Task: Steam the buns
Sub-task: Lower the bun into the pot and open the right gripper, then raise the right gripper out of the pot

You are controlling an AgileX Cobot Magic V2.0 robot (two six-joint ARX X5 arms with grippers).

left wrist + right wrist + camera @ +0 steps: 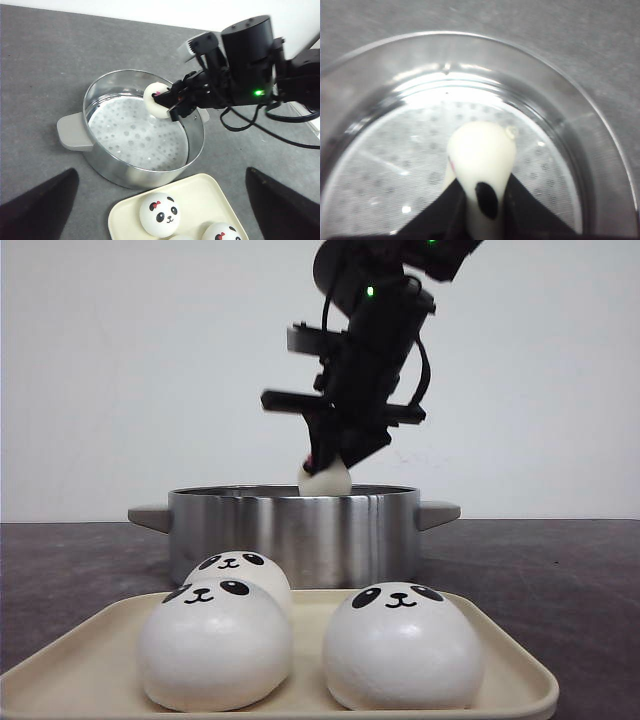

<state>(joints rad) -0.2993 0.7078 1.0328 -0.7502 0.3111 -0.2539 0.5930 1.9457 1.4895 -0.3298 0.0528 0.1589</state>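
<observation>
Three buns point(400, 645) on tray point(505, 645) — one in right pincer point(325, 472) over pot point(290, 525).

Four panda-faced buns are showing in all: three are sitting on the one cream tray point(500, 635), namely the front left bun point(213, 645), the front right bun point(402, 647) and the rear bun point(240, 571), and a fourth bun point(325, 477) is hanging over the single steel steamer pot point(290, 525). One dark robot arm point(375, 330) is appearing in the front view.
</observation>
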